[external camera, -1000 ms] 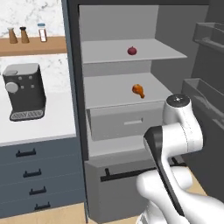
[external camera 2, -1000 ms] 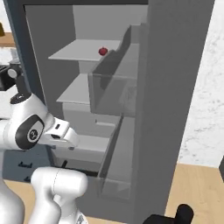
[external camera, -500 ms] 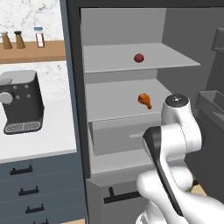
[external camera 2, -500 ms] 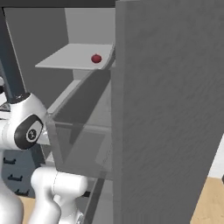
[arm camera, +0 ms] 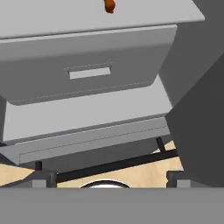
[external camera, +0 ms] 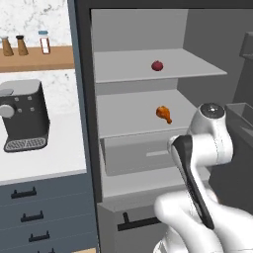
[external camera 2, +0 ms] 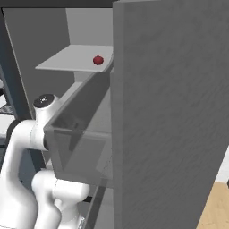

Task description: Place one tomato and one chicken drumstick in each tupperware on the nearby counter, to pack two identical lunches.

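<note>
We're parked right in front of the open fridge, arm folded low, and our claw [arm camera: 107, 177] has its jaws spread wide with nothing between them. In the hand view the tips barely poke up at the bottom, looking at the fridge drawer [arm camera: 87, 70] and the floor under it.

What matters for the next move: the chicken drumstick [external camera: 164, 113] lies up and beyond the claw, on the middle shelf [external camera: 133, 118] just above that drawer. In the hand view it's just an orange blob at the very top edge, so we figure the hand has to rise and push forward into the fridge. From the left base view its long axis runs slanted, fat end to the left and back, thin bone end pointing right and toward us.

Farther up, the tomato [external camera: 157, 65] rests alone on the top shelf [external camera: 188, 66], well apart from the drumstick. Off to the left there's the counter [external camera: 59, 153] with a coffee machine [external camera: 22, 116].
</note>
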Robot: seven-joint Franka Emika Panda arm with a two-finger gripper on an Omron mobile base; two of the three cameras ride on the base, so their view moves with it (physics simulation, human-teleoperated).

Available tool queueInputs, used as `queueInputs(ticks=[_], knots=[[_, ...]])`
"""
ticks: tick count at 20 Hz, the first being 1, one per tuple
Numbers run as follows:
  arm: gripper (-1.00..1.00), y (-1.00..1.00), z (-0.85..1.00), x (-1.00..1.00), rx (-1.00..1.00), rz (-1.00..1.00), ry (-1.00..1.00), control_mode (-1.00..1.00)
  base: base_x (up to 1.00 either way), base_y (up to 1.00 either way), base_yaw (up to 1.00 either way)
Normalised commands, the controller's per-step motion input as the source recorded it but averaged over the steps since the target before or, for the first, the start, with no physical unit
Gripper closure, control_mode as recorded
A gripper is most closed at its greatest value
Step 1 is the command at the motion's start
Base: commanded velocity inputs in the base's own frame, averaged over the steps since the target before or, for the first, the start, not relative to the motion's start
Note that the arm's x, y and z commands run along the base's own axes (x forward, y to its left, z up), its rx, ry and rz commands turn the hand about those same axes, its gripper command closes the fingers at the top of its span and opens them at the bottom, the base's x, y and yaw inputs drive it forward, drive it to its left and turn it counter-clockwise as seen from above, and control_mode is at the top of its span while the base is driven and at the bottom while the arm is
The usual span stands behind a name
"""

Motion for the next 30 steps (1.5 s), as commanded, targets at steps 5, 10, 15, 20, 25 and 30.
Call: queueInputs(ticks=[5, 10, 15, 20, 25, 30], knots=[[-1.0, 0.0, 0.0, 0.65, 0.0, -0.02, -0.03, -1.0, 0.0, 0.0, 0.0], [-1.0, -0.03, 0.0, 0.63, 0.0, -0.01, 0.05, -1.0, 0.0, 0.0, 0.0], [-1.0, -0.1, 0.0, 0.62, -0.01, -0.01, 0.14, -1.0, 0.0, 0.0, 0.0], [-1.0, -0.32, -0.01, 0.6, -0.04, 0.0, 0.07, -1.0, 0.0, 0.0, 0.0], [-1.0, -0.3, -0.2, 0.67, -0.05, 0.0, 0.0, -1.0, 0.0, 0.0, 0.0], [-1.0, -0.14, -0.21, 0.72, -0.01, 0.0, 0.0, -1.0, 0.0, 0.0, 0.0]])
